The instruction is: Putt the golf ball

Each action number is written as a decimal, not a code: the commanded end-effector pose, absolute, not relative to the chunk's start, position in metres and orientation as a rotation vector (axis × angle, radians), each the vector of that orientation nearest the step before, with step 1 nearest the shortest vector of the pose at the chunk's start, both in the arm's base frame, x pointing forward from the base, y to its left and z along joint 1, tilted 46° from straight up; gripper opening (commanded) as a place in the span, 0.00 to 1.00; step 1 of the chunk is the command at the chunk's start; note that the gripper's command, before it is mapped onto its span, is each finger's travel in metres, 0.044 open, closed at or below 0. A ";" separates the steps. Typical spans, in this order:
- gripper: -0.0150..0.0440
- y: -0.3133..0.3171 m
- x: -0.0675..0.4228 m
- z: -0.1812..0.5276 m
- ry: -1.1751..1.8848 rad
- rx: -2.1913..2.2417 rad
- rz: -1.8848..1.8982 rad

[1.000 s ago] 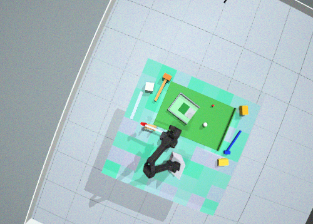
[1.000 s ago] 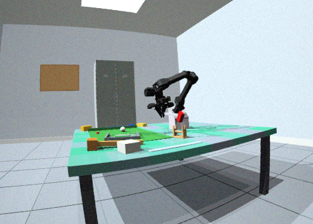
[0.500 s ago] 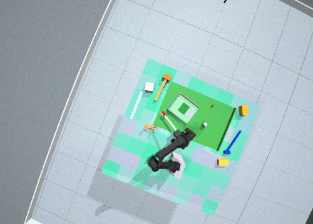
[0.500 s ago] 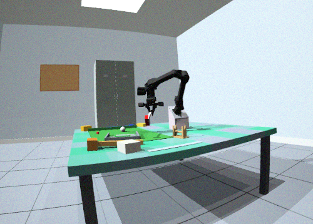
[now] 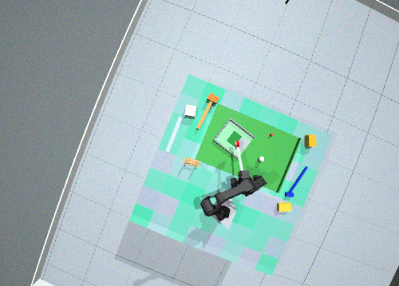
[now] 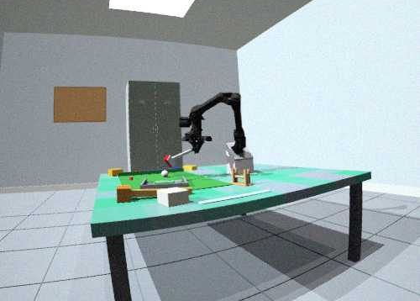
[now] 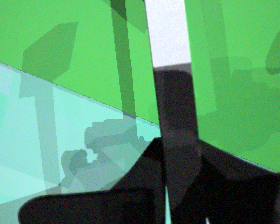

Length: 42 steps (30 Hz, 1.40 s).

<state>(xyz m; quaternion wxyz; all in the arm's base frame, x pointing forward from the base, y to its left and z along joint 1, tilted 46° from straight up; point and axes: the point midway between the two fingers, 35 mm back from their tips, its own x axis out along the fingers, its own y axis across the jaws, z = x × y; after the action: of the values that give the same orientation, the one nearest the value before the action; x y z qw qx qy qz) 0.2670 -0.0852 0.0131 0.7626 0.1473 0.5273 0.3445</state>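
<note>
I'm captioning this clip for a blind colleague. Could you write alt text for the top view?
Seen from above, the black robot arm's gripper is shut on the white shaft of the red-headed putter, whose head hangs over the grey-framed raised green. The small white golf ball lies apart to its right on the bright green felt mat.
</note>
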 end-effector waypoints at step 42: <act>0.25 -0.139 0.189 -0.117 1.461 0.958 0.276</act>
<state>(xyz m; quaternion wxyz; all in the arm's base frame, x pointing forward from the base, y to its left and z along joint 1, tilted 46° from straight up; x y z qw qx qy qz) 0.1873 -0.1413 -0.1147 0.6325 0.4155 0.6421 0.1225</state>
